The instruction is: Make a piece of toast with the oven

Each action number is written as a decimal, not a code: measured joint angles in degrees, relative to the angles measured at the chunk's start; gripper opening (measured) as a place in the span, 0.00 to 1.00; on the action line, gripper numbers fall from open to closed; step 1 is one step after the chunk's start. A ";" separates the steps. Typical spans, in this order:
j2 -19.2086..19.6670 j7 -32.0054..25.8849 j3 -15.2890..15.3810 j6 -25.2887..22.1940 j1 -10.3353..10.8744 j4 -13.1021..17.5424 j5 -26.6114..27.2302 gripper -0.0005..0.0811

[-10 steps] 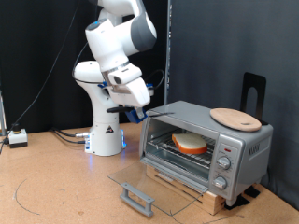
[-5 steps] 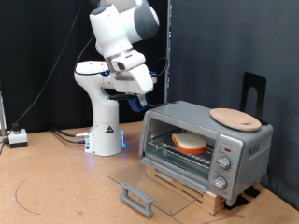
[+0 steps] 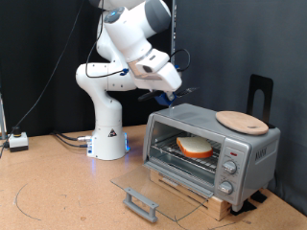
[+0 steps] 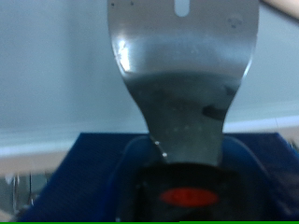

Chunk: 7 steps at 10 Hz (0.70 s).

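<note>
Exterior view: flat toast, boxy oven.

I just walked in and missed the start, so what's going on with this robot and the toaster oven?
The oven sits with its glass door folded down flat, and the piece of toast lies on the rack inside. The gripper hovers above the oven's top, towards the exterior view's left; the wrist view shows a metal spatula at it. A round wooden board rests on the oven.

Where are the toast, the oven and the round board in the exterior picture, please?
toast [image 3: 195,148], exterior view, its pale face on the rack.
oven [image 3: 246,151], exterior view, its knob panel.
board [image 3: 241,121], exterior view, its flat top on the oven.
</note>
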 joint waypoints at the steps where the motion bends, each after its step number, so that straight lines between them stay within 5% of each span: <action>1: -0.81 0.63 1.21 -1.00 1.03 -0.06 0.04 0.49; 7: -6.60 7.17 9.93 -2.03 5.63 -3.26 3.01 0.49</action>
